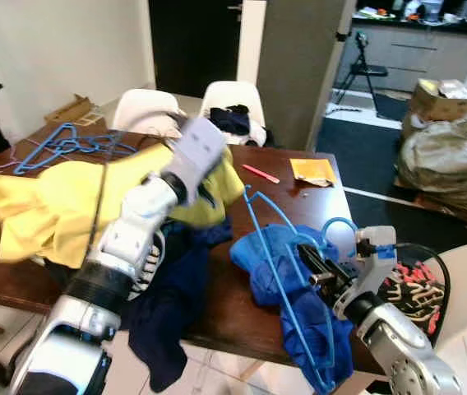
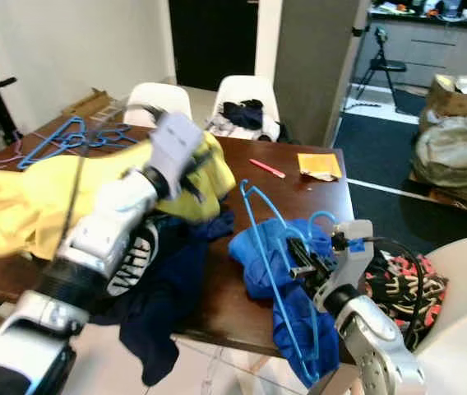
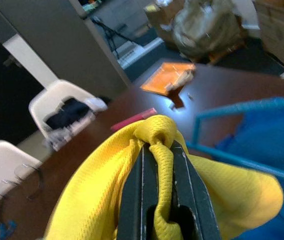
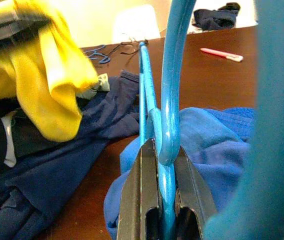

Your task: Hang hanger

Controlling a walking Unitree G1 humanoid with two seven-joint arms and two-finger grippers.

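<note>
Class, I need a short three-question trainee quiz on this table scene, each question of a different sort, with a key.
1. True or false: the left pincer is shut on the yellow garment.
2. What does the right pincer grip? A) the pink pen B) the blue hanger C) the orange packet
3. Fill in: the blue hanger lies over a ____ garment at the edge of the brown table.

Key: 1 true; 2 B; 3 blue.
</note>
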